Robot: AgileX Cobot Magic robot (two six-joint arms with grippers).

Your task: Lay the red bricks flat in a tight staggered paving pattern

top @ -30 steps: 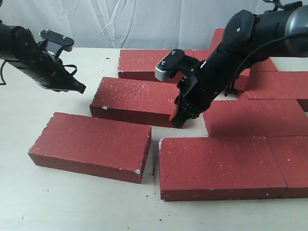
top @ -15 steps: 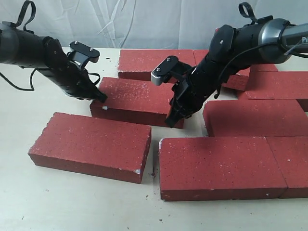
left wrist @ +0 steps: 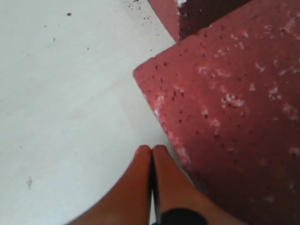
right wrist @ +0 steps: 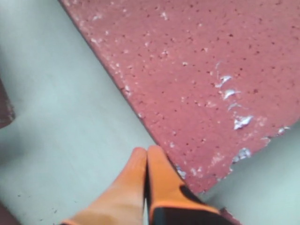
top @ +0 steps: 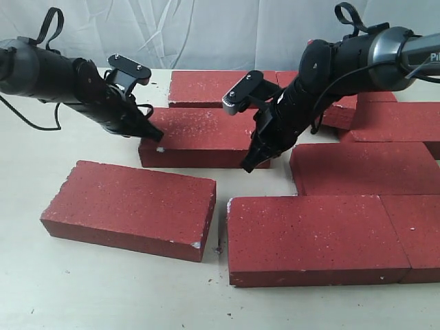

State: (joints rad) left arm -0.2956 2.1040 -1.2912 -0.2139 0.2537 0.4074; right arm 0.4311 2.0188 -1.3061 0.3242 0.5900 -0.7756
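white letters "pi" on right arm, cut off at frame edge

A lab test bench: pale tabletop, wrinkled white sheet hung behind it.

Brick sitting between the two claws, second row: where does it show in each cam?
Exterior: the middle brick lies at picture centre, between the left claw and the right claw.
Left wrist: it fills the right part of the picture, beside the shut fingertips.
Right wrist: it fills the upper right of the picture, its edge at the fingertips.
Shared landmark: the pale tabletop bordering the brick.
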